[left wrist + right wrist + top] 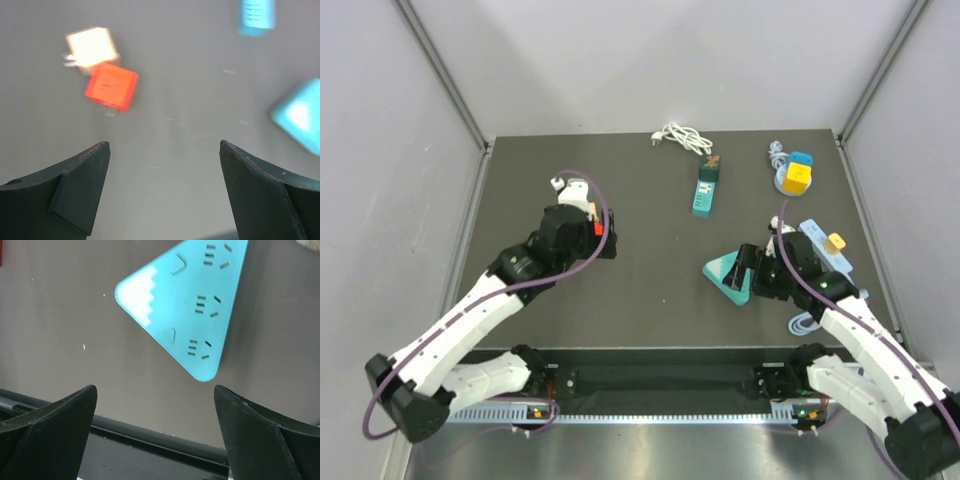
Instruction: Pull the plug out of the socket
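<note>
A teal power strip lies at the back centre with a brown plug in its far end. A light blue strip at the right carries a yellow plug. A teal triangular socket lies by my right gripper; in the right wrist view the triangular socket has no plug in it and sits ahead of the open, empty gripper. My left gripper is open and empty, above the mat near a red cube adapter and a white one.
A coiled white cable lies at the back. A yellow and blue cube adapter with its cable sits at the back right. The table's front edge runs just below the right gripper. Grey walls stand on both sides.
</note>
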`<state>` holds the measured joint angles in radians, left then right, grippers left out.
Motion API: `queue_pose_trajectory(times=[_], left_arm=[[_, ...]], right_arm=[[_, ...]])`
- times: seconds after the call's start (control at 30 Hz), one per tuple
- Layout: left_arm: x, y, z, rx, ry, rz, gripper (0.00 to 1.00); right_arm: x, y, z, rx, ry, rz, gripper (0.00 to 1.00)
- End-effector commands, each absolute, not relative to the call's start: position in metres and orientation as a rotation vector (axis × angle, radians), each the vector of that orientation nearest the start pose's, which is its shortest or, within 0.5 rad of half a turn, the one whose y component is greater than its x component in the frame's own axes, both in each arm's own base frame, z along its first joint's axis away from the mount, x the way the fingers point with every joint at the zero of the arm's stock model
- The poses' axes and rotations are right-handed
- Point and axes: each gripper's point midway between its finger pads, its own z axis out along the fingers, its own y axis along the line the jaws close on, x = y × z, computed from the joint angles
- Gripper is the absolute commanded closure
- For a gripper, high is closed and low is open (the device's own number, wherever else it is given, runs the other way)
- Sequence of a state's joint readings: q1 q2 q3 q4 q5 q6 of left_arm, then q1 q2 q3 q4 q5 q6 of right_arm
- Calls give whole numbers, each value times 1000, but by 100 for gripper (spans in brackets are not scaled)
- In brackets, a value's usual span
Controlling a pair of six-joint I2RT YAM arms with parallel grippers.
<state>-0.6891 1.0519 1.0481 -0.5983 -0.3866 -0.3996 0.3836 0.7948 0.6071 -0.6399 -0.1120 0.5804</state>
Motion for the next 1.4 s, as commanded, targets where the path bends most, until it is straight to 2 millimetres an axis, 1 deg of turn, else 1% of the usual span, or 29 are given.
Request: queue_pose_trajectory(times=[0.0, 0.23, 0.33, 0.37, 0.4, 0.43, 0.47, 0.5, 0.57, 0.6, 0.63, 0.67, 0.7, 0.73, 0.77, 0.8, 0.83, 0.87, 0.9, 0.97, 1.03, 1.07, 1.1, 1.17, 1.23, 1.27, 1.3, 1.33, 1.37], left_arm=[[250, -192, 245, 130, 2073, -549, 6], [243, -215, 272, 149, 1958, -757, 6], [257, -228, 288, 182, 1940, -757, 7], [266, -235, 286, 206, 1946, -741, 7], [272, -240, 300, 216, 1920, -745, 7], [278, -244, 303, 226, 1917, -738, 7], [289, -252, 290, 250, 1957, -705, 8], [296, -258, 305, 256, 1932, -712, 8], [315, -275, 304, 265, 1926, -718, 10], [320, -281, 304, 265, 1924, -725, 11], [326, -285, 305, 259, 1916, -735, 11], [334, -294, 295, 253, 1938, -742, 12], [340, -300, 300, 247, 1919, -755, 12], [346, -304, 302, 241, 1906, -761, 12], [355, -312, 289, 246, 1938, -750, 13], [362, -315, 297, 238, 1921, -743, 13], [368, -317, 295, 233, 1924, -730, 13], [377, -323, 282, 241, 1949, -707, 12], [385, -326, 290, 234, 1930, -698, 12], [397, -331, 277, 245, 1957, -659, 12], [407, -335, 282, 234, 1941, -645, 13], [410, -337, 281, 227, 1937, -648, 13], [411, -338, 281, 222, 1932, -654, 13], [409, -339, 285, 213, 1916, -677, 14], [405, -334, 281, 203, 1925, -673, 14], [401, -330, 274, 200, 1945, -662, 14], [399, -327, 272, 196, 1955, -652, 14], [396, -323, 274, 185, 1957, -649, 14], [391, -318, 264, 186, 1986, -636, 14]], right_arm=[[223, 129, 136, 184, 2384, 506, 0], [276, 140, 156, 160, 2261, 443, 0], [303, 148, 147, 172, 2250, 424, 0], [313, 154, 151, 171, 2225, 455, 0], [321, 159, 153, 174, 2218, 477, 0], [329, 162, 144, 182, 2240, 482, 2], [333, 168, 143, 176, 2240, 523, 2], [346, 172, 148, 186, 2197, 556, 4], [365, 176, 139, 200, 2176, 636, 11], [362, 181, 138, 189, 2186, 670, 11], [378, 179, 137, 203, 2154, 699, 16], [381, 182, 137, 197, 2156, 745, 17], [390, 181, 140, 210, 2142, 753, 18], [398, 176, 141, 224, 2133, 746, 17], [403, 174, 131, 229, 2155, 730, 14], [413, 175, 139, 209, 2137, 729, 11], [418, 175, 129, 206, 2166, 724, 7], [420, 177, 127, 195, 2180, 733, 5], [427, 180, 132, 182, 2170, 734, 5], [434, 183, 120, 177, 2197, 737, 3], [445, 187, 121, 172, 2195, 737, 2], [448, 188, 110, 178, 2218, 724, 2], [457, 188, 115, 187, 2204, 703, 2], [464, 186, 105, 212, 2230, 644, 6], [472, 192, 105, 193, 2230, 589, 9], [485, 193, 116, 190, 2192, 550, 11], [479, 197, 99, 180, 2258, 525, 12], [481, 201, 99, 170, 2258, 516, 13], [488, 200, 104, 165, 2243, 474, 14]])
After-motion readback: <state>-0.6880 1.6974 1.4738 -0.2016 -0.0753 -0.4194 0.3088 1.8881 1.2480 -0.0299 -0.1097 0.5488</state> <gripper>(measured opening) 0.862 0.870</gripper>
